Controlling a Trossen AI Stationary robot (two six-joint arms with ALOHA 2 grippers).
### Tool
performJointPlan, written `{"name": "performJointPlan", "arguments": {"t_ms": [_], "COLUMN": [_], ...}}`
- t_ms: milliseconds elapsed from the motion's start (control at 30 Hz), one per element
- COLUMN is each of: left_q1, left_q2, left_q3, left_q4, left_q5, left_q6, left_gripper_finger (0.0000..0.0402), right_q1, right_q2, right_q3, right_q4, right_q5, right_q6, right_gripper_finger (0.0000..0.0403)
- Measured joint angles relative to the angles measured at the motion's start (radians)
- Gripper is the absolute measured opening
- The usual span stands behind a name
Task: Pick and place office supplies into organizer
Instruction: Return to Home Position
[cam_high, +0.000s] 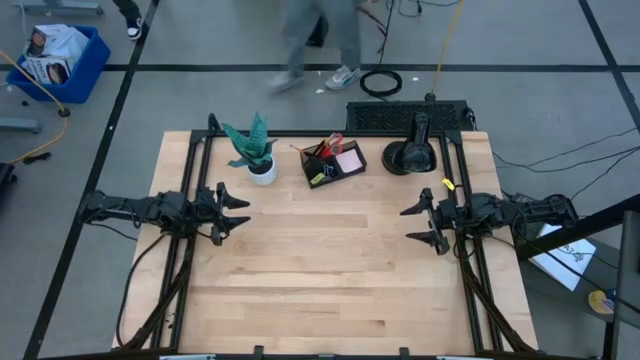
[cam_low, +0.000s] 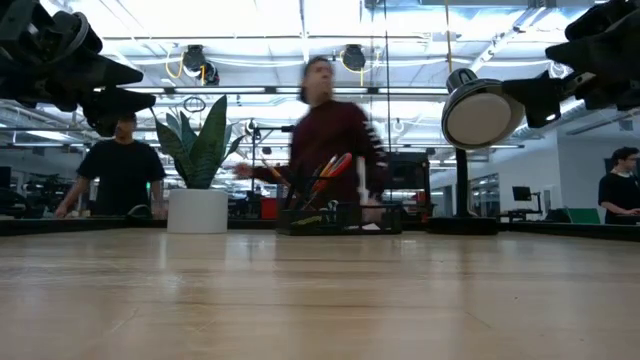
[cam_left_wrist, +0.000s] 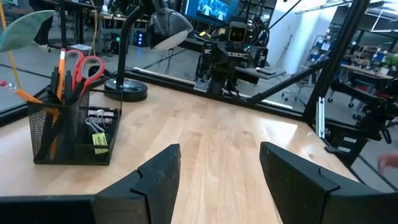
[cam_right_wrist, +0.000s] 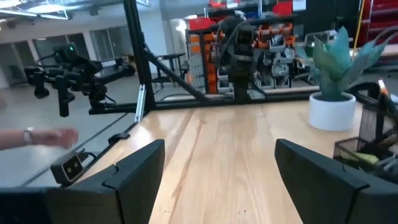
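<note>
The black mesh desk organizer (cam_high: 334, 163), holding red-handled scissors (cam_high: 334, 142) and a pink sticky-note pad (cam_high: 349, 160), is sitting by the wooden table's (cam_high: 320, 270) far edge. The left gripper (cam_high: 238, 210) and right gripper (cam_high: 414, 224) are hovering near its side edges, both released.

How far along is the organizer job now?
Nearly done: scissors, pens and pink pad sit in the organizer. Nothing in hand: left gripper and right gripper hang open and empty. Possibly left: a tiny yellow piece lying by the right gripper.
</note>
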Motion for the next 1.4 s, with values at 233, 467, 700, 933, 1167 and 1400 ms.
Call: {"name": "performJointPlan", "arguments": {"t_ms": [233,467,700,933,1167,1400], "left_q1": [0.000,0.000,0.000,0.000,0.000,0.000], "left_q2": [0.000,0.000,0.000,0.000,0.000,0.000], "left_q3": [0.000,-0.001,-0.001,-0.001,-0.001,-0.001], "left_q4": [0.001,0.002,0.002,0.002,0.002,0.002], "left_q5": [0.000,0.000,0.000,0.000,0.000,0.000], "left_q6": [0.000,-0.001,-0.003,-0.003,-0.003,-0.003], "left_gripper_finger": [0.0225,0.0225,0.0225,0.0225,0.0225,0.0225], "right_q1": [0.000,0.000,0.000,0.000,0.000,0.000], "right_q2": [0.000,0.000,0.000,0.000,0.000,0.000], "right_q3": [0.000,-0.001,-0.001,-0.001,-0.001,-0.001], "right_q4": [0.054,0.053,0.057,0.058,0.058,0.058], "right_q5": [-0.001,-0.001,-0.001,-0.001,-0.001,-0.001], "right_q6": [-0.003,-0.003,-0.003,-0.003,-0.003,-0.003], "right_gripper_finger": [0.0295,0.0295,0.0295,0.0295,0.0295,0.0295]}}
